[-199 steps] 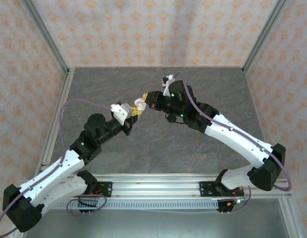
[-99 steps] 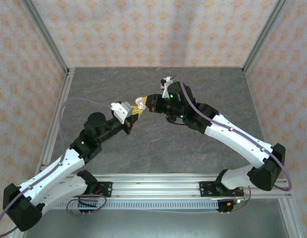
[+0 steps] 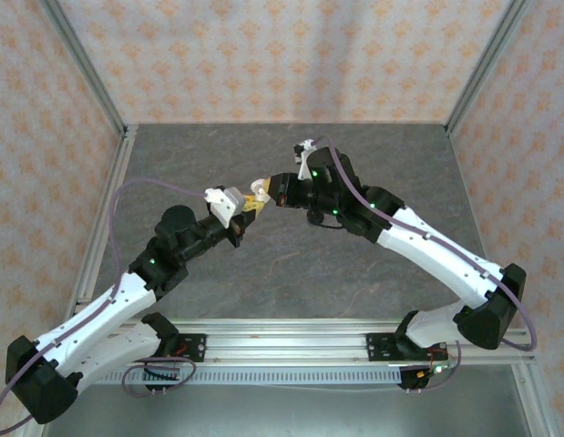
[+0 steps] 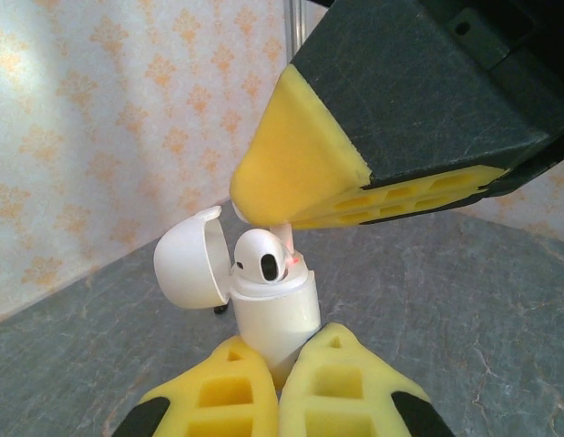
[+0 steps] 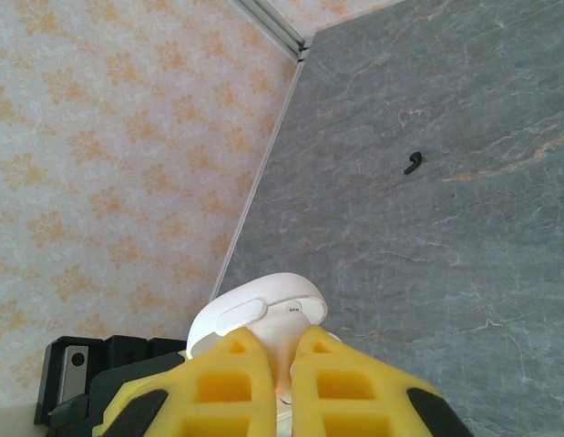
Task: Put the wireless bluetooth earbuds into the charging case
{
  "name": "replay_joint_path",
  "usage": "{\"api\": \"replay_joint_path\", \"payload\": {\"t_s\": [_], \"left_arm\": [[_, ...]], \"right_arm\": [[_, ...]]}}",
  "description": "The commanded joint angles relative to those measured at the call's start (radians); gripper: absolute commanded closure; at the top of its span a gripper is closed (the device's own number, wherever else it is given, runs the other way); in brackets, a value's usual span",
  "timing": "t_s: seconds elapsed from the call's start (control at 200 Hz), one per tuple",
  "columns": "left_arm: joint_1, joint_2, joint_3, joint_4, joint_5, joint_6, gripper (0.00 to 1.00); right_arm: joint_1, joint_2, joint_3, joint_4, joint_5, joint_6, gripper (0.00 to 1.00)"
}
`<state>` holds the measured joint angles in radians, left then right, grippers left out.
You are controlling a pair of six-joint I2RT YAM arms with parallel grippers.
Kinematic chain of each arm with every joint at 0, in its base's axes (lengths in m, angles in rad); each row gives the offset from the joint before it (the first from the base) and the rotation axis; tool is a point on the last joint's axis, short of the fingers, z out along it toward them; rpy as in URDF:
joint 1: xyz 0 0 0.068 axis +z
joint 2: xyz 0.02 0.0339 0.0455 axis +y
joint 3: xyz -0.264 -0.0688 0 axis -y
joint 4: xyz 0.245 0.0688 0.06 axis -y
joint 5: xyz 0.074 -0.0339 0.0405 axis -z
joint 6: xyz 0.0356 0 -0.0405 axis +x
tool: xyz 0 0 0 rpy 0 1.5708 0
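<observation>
My left gripper (image 4: 283,340) is shut on the lower body of the white charging case (image 4: 280,314), holding it upright above the table with its lid (image 4: 192,264) swung open to the left. One white earbud (image 4: 261,257) sits in the case beside a small red light. My right gripper (image 4: 256,195) comes down from above, its yellow tips over the case mouth, starting to let go of a second earbud whose stem (image 4: 287,240) reaches into the case. In the right wrist view the case lid (image 5: 263,308) lies just past that gripper (image 5: 274,340). From above, both grippers (image 3: 251,205) (image 3: 264,188) meet mid-table.
A tiny black speck (image 5: 412,163) lies on the grey stone-patterned table (image 3: 291,264), off to the side of the case. Patterned walls with aluminium posts (image 3: 90,91) close in the table on three sides.
The right gripper has edged slightly lower and begun to open. The left arm with the case has hardly moved.
</observation>
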<state>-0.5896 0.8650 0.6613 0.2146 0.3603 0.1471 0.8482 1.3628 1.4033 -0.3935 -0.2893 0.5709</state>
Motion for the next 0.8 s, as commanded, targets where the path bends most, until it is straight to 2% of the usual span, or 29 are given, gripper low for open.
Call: {"api": "replay_joint_path", "payload": {"t_s": [0.0,0.29,0.796], "left_arm": [[-0.006,-0.001,0.043,0.059,0.007,-0.013,1.00],[-0.006,-0.001,0.044,0.058,0.003,-0.010,1.00],[-0.007,-0.001,0.048,0.055,0.006,-0.009,1.00]], "right_arm": [[0.008,0.009,0.040,-0.044,-0.013,-0.017,0.89],[0.010,0.018,0.069,-0.065,-0.021,-0.016,0.78],[0.011,0.012,0.114,-0.093,-0.019,-0.029,0.67]]}}
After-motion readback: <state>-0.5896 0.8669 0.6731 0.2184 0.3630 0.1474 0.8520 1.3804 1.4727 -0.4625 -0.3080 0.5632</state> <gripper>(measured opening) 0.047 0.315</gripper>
